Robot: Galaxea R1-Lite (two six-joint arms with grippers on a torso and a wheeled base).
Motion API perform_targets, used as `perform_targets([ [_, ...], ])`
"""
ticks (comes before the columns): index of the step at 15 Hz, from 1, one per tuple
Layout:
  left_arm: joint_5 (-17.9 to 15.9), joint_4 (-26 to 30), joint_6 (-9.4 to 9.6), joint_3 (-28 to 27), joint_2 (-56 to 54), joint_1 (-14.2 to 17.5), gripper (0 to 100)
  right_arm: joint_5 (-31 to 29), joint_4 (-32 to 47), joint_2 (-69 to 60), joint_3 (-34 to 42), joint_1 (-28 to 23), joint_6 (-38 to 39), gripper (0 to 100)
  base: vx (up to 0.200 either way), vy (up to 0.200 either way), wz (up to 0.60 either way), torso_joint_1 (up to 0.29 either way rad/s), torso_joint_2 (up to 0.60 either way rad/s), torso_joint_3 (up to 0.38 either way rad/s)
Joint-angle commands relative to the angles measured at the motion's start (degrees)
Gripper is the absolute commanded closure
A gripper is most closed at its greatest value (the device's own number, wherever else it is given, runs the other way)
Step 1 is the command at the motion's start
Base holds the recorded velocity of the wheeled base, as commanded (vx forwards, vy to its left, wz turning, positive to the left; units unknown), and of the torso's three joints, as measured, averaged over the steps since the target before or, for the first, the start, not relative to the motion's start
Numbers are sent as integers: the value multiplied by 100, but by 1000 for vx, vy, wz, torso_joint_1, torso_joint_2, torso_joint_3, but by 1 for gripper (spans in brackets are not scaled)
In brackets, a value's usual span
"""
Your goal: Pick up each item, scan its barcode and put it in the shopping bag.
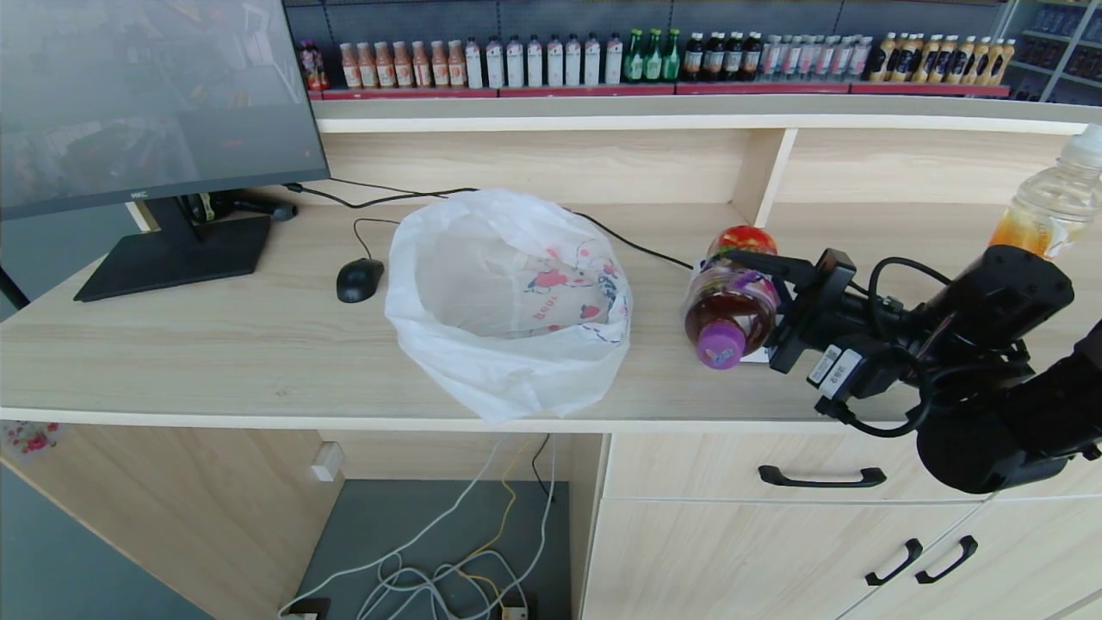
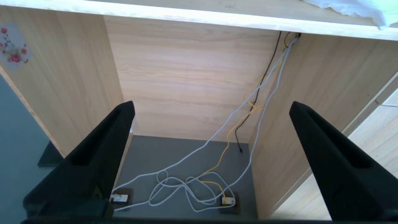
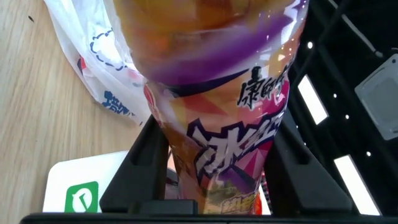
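Lying sideways, bottle [image 1: 727, 314] clamped in right hand [image 1: 762, 303], seemingly just above counter [image 1: 258, 344].

Your right gripper [image 3: 217, 168] has the bottle [image 3: 211, 93] clamped.
You see its black fingers [image 3: 140, 165] pressed against both sides of the purple-labelled bottle. On the wooden counter [image 3: 31, 106] beyond lie the white shopping bag [image 3: 93, 56], just beside the bottle, and a white card [image 3: 81, 190] with a green mark.

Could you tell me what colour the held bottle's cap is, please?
The cap of the bottle is purple; the head view shows it best.
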Motion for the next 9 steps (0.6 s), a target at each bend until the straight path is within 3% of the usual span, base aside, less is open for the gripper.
perform_targets([
  [1, 1, 0, 0, -4, -2, 0, 0, -9, -14, -48, 2, 2, -4, 100, 0, 0, 0, 0, 0, 0],
  [9, 1, 0, 0, 5, -2, 0, 0, -36, -14, -382, -60, 2, 198, 100, 0, 0, 0, 0, 0, 0],
])
